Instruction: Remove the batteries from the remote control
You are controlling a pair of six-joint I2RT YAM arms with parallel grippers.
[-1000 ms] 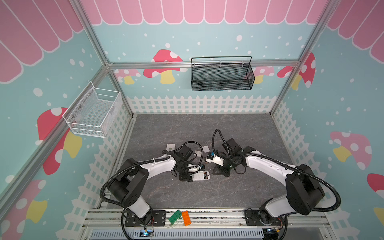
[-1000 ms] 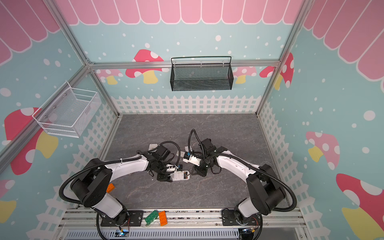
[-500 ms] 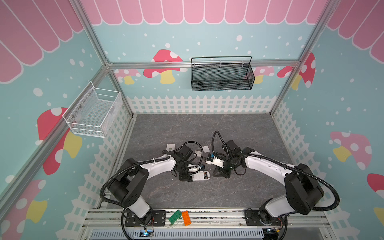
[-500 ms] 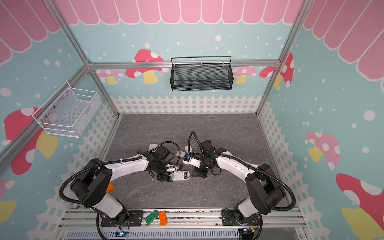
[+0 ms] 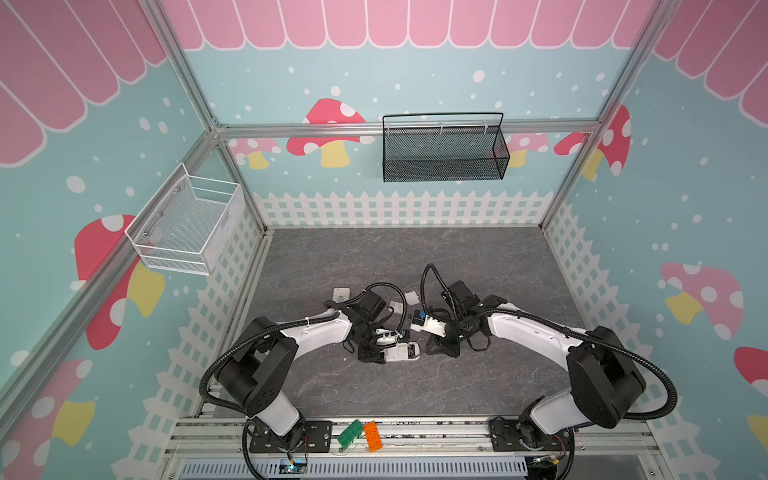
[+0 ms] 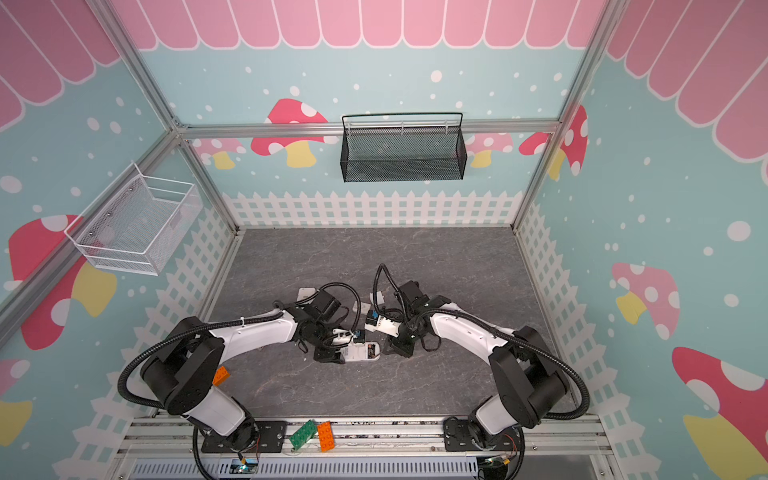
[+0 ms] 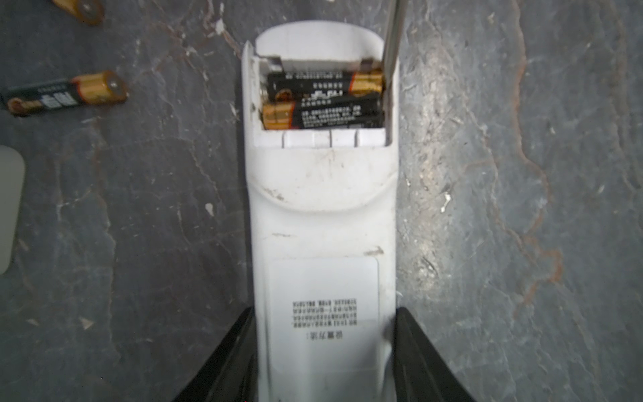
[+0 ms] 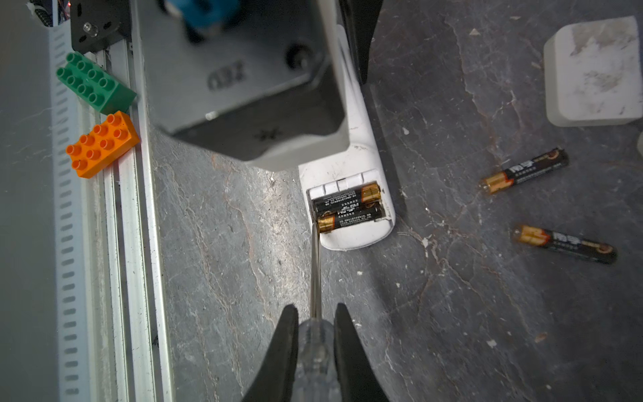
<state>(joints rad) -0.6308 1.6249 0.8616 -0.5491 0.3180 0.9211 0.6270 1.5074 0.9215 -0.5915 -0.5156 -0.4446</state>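
The remote (image 7: 323,215) is white, its batteries (image 7: 330,115) black with orange-gold bands and pale print. The table (image 7: 504,209) is dark grey, veined like slate. There is a green brick (image 8: 95,83) and an orange brick (image 8: 102,144).

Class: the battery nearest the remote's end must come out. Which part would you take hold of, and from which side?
Probably its gold end, from above. That battery sits sunk in the remote, with walls at both ends and the other battery alongside, so only its top is open. The screwdriver tip sits at that end, to lever it up.
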